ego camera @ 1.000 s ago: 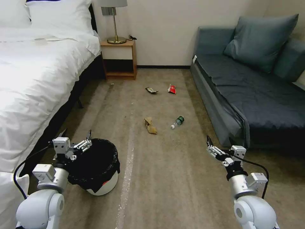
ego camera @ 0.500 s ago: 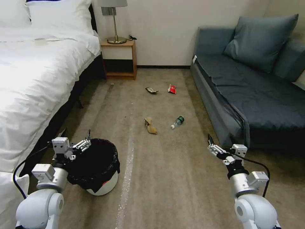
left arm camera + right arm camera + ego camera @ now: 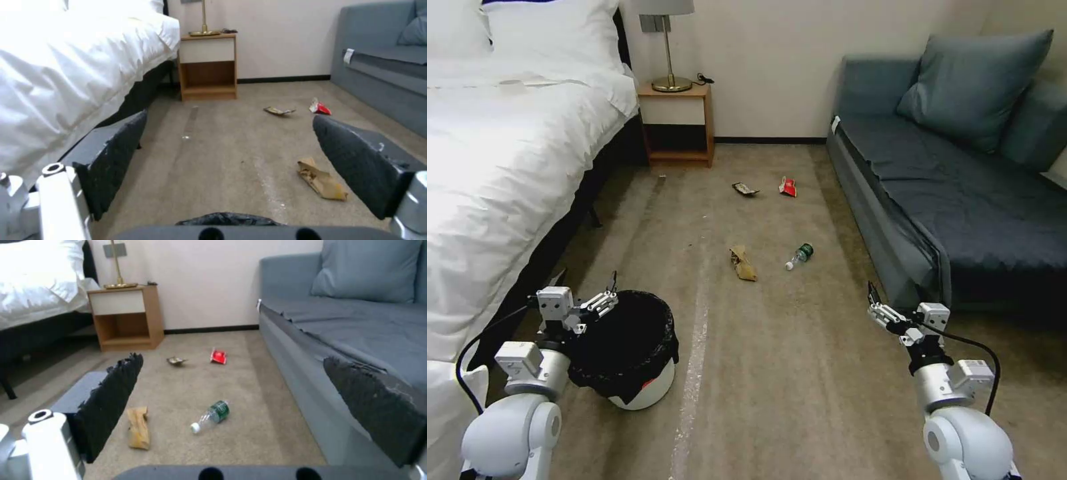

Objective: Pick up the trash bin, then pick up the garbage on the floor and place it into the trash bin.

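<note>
My head camera sits high and looks forward and down the floor (image 3: 774, 347), with the bed (image 3: 487, 167) on my left, the sofa (image 3: 960, 193) on my right and the nightstand (image 3: 679, 123) far ahead by the wall. My left wrist camera sits lower, above the height of the bin's rim, and looks the same way between the wide-apart fingers (image 3: 113, 156) of my left tool (image 3: 231, 163). My right wrist camera is lower too, nearer the sofa. All three views share the nightstand, the brown paper bag (image 3: 743, 263) and the red wrapper (image 3: 788, 187).
</note>
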Robot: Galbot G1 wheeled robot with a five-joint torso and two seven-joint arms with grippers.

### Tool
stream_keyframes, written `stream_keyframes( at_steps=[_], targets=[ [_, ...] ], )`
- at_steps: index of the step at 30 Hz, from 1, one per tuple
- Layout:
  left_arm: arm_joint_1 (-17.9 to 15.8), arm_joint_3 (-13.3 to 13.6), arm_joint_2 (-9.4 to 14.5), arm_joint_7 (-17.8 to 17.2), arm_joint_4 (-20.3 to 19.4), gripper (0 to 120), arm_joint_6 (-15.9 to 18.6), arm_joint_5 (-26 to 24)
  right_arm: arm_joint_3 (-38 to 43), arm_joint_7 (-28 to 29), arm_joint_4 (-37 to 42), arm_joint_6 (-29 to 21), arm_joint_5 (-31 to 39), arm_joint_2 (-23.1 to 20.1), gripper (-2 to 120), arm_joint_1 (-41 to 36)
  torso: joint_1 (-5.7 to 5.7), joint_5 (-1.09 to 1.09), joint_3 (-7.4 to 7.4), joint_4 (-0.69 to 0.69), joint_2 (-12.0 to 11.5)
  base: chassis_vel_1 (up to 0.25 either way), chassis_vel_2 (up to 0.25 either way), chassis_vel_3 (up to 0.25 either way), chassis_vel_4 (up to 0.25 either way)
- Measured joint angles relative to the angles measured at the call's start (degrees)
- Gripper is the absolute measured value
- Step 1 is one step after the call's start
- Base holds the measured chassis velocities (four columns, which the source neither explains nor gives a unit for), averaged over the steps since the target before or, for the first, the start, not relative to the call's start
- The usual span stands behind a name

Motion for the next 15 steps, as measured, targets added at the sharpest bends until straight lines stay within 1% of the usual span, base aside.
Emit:
stream_keyframes(
  at_steps=[7, 15],
  targets=[
    [-0.27, -0.72, 0.24, 0.03, 0.59, 100, -0.07, -0.59, 1.53, -0.11, -0.03, -0.08, 0.44, -0.26, 100, 0.63, 0.00, 0.00, 0.00, 0.00, 0.00, 0.000, 0.000, 0.000, 0.000],
    [-0.86, -0.47, 0.44, 0.07, 1.01, 100, -0.14, -0.71, 1.98, -0.69, -0.92, 0.49, -1.28, -0.27, 100, 0.66, 0.00, 0.00, 0.00, 0.00, 0.00, 0.000, 0.000, 0.000, 0.000]
  ],
)
